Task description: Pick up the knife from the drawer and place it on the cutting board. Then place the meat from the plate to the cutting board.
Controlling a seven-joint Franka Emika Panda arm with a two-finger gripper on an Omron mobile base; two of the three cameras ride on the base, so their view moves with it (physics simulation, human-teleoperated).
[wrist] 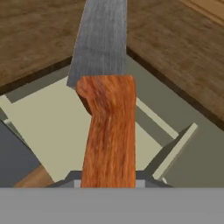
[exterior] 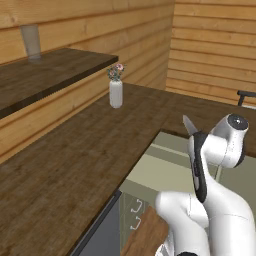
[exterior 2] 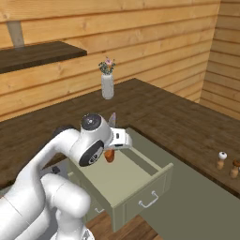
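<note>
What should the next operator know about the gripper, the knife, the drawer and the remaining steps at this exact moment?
Gripper: shut on the orange-red wooden handle of the small kitchen knife, grey blade pointing away from the hand.
Knife: lifted clear of the wide pale beige-green drawer, which stands open below it; in the left base view the blade tip shows above the arm, over the drawer.
Dark wooden counter runs behind the drawer, with a white flower vase and two small shakers.
Done: knife picked out of the drawer.
Left: set the knife on the cutting board, then move the meat from the plate to the board.
</note>
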